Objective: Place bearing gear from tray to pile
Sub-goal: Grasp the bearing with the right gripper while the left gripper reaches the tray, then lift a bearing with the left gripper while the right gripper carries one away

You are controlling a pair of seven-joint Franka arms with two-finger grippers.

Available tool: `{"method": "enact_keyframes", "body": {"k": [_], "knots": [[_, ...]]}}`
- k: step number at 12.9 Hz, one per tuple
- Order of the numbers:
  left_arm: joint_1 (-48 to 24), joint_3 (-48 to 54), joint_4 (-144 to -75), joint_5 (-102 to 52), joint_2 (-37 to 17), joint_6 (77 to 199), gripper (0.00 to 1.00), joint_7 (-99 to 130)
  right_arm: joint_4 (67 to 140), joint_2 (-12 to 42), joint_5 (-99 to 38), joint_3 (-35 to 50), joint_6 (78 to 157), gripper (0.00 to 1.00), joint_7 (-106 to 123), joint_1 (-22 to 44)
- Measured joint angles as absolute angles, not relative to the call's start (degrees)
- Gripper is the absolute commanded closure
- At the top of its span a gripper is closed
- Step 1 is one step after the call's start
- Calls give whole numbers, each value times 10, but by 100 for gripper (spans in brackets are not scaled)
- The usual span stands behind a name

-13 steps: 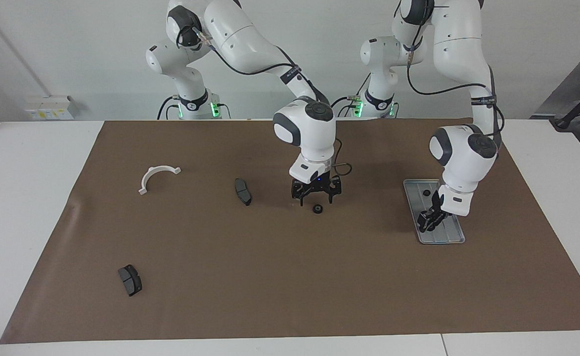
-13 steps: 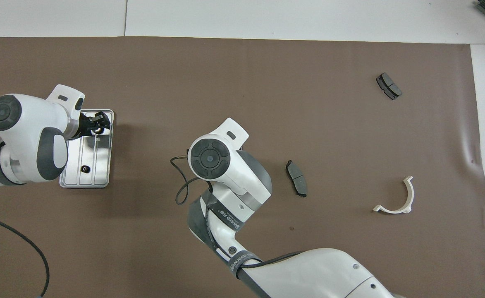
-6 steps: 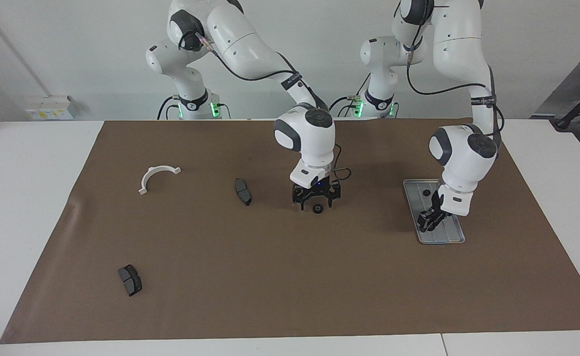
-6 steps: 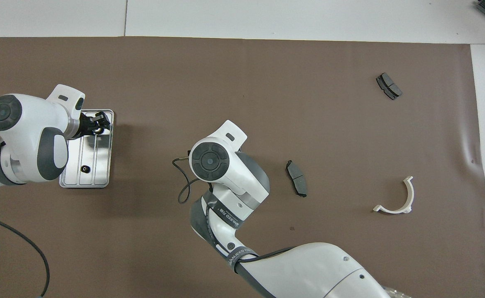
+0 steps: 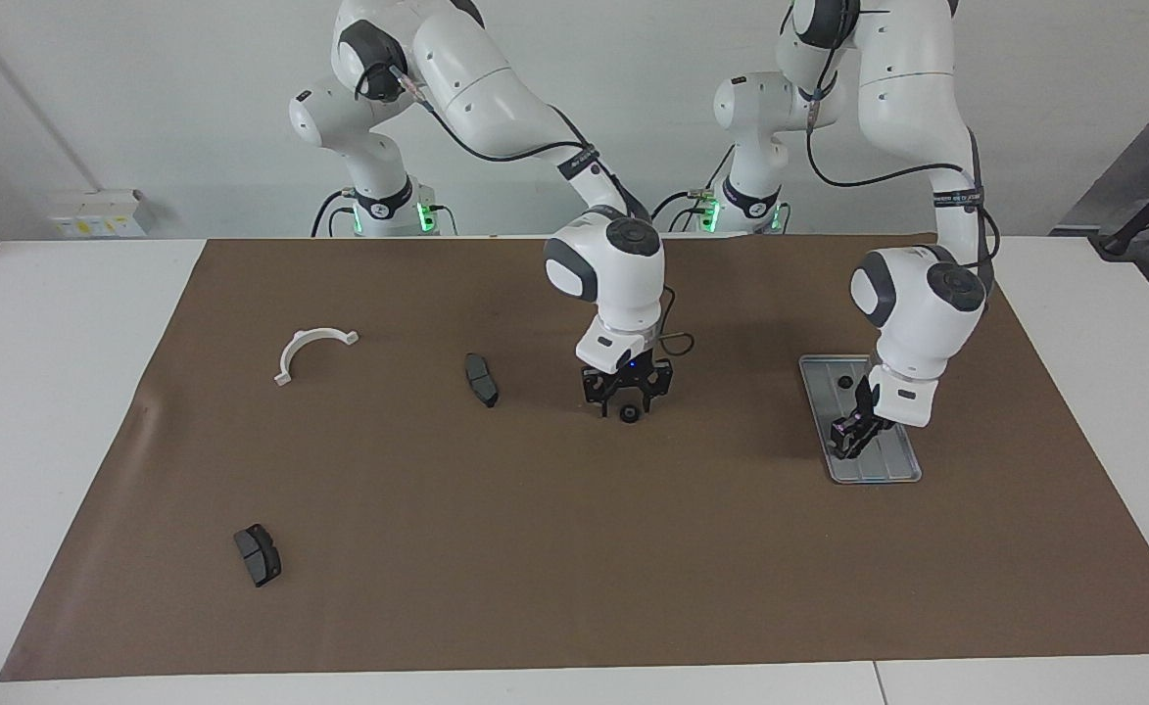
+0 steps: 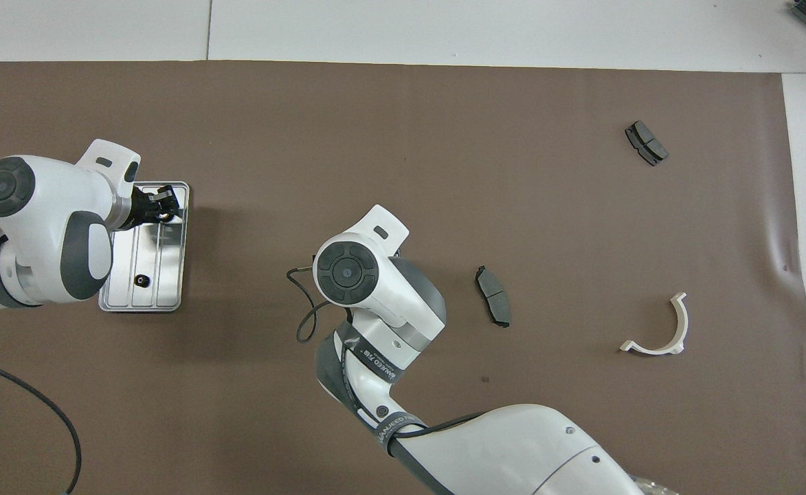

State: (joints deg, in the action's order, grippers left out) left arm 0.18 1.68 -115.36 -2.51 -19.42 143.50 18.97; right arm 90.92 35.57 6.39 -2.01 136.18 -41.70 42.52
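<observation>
Two arms at work over the tray (image 5: 902,469) and a lone black gear (image 5: 629,414) on the tabletop.
The left hand (image 5: 848,438) was low over the tray's farther end, fingers narrow, contents not discernible; the right hand (image 5: 628,395) hovered partly spread just above the lone gear; another gear (image 6: 141,280) lay in the tray.

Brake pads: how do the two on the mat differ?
The brake pad beside the right gripper lies mid-mat, its broad face seen in the facing view. The brake pad toward the right arm's end of the table lies farther from the robots, near the mat's corner, showing its broad face with a centre groove. Both are dark grey, and neither is being touched.
</observation>
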Motion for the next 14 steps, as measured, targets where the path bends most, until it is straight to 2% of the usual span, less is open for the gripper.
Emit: {"method": "enact_keyframes", "body": {"k": [3,4,6,9,10,11,14], "knots": [[2,17,-1154,-25,-194,1435,78,190,909,356,64,-20,1363,28,-417,426],[2,17,-1153,-25,-194,1435,78,190,910,356,64,-20,1363,36,-417,427],[2,17,-1148,-24,-195,1425,78,190,910,357,64,-20,1363,59,-417,427],[1,18,-1103,-5,-205,1365,78,190,910,357,72,-20,1363,64,-417,427],[0,18,-1085,-2,-208,1349,78,190,910,357,73,-20,1363,74,-417,427],[-2,18,-1072,-1,-210,1339,78,190,910,357,74,-20,1363,97,-417,427],[-27,19,-1041,0,-212,1313,78,210,909,357,77,-20,1361,100,-417,428]]}}
